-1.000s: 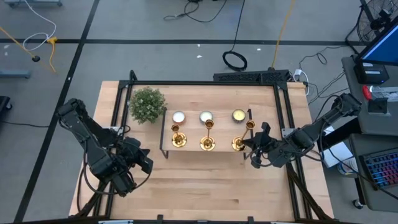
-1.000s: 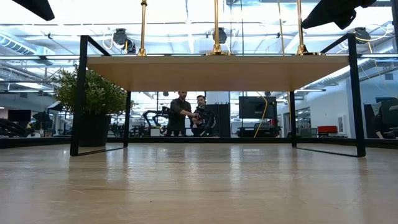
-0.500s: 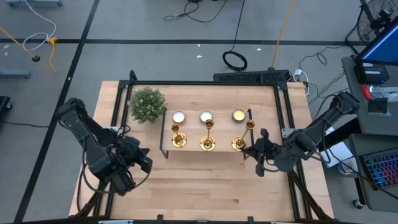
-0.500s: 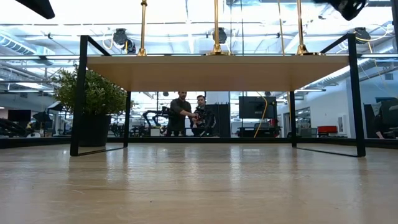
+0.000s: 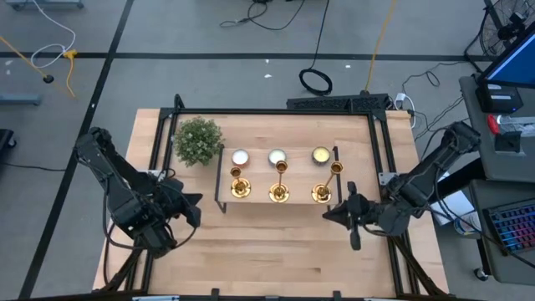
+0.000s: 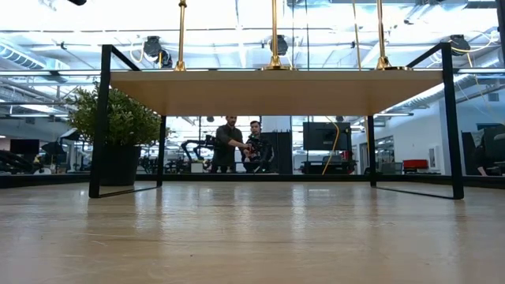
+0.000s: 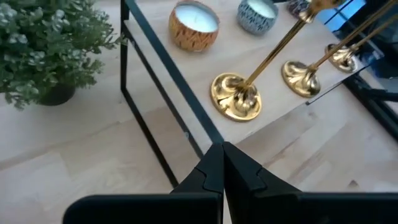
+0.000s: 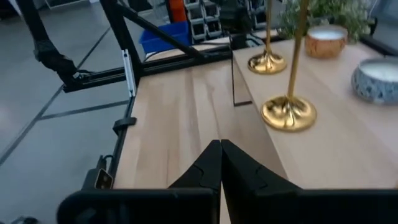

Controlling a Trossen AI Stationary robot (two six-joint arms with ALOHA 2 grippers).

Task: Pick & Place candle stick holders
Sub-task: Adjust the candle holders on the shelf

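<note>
- The wooden table [image 5: 276, 251] carries a black frame, and its near half is bare board.
- A raised shelf [image 5: 259, 178] on thin black legs stands mid-table; the low view looks under it, with two people standing far off in the room behind.
- A bushy green plant [image 5: 199, 140] sits on the table just left of the shelf.
- The left gripper [image 5: 191, 207] hangs over the table to the near left of the shelf, its fingers pressed together with nothing between them, as the left wrist view shows.
- The right gripper [image 5: 338, 215] hangs near the shelf's right end, on its near side, fingers likewise closed tight and empty.
- Three candles [image 5: 277, 156] in small pots line the far edge of the shelf.
- The three candle stick holders stand upright in a row along the shelf's near edge: left holder [image 5: 240, 187], middle holder [image 5: 279, 191], right holder [image 5: 320, 192].
- Judged from this, all have been placed already; the step in hand looks like the right gripper's retreat.
- The next move calls for the right gripper to keep its fingers closed and draw further back from the right holder without tipping it.
</note>
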